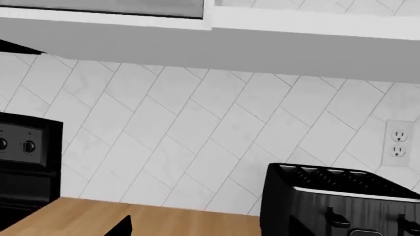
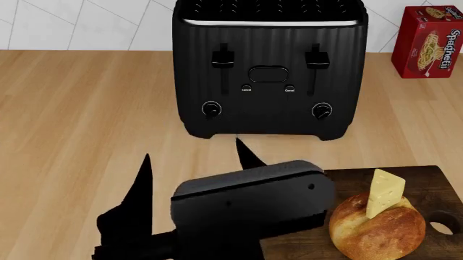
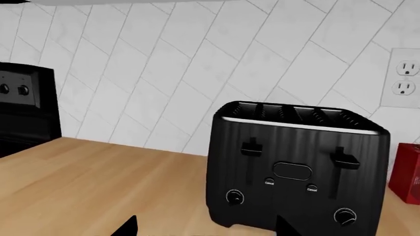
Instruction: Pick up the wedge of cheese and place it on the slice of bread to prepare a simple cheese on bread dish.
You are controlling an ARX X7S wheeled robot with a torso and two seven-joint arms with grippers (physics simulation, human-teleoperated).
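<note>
The wedge of cheese, pale yellow with holes, stands upright on top of the slice of bread, a round golden-brown roll on the dark cutting board at the front right. My right gripper hangs open and empty left of the bread, its fingers pointing at the toaster's left edge. It also shows in the right wrist view, fingertips wide apart. My left gripper is open and empty over the counter. I cannot make it out in the head view. Neither wrist view shows the cheese or the bread.
A black four-slot toaster stands at the back middle of the wooden counter. A red spaghetti box is at the back right. A black stove is far left, and a tiled wall with a socket is behind.
</note>
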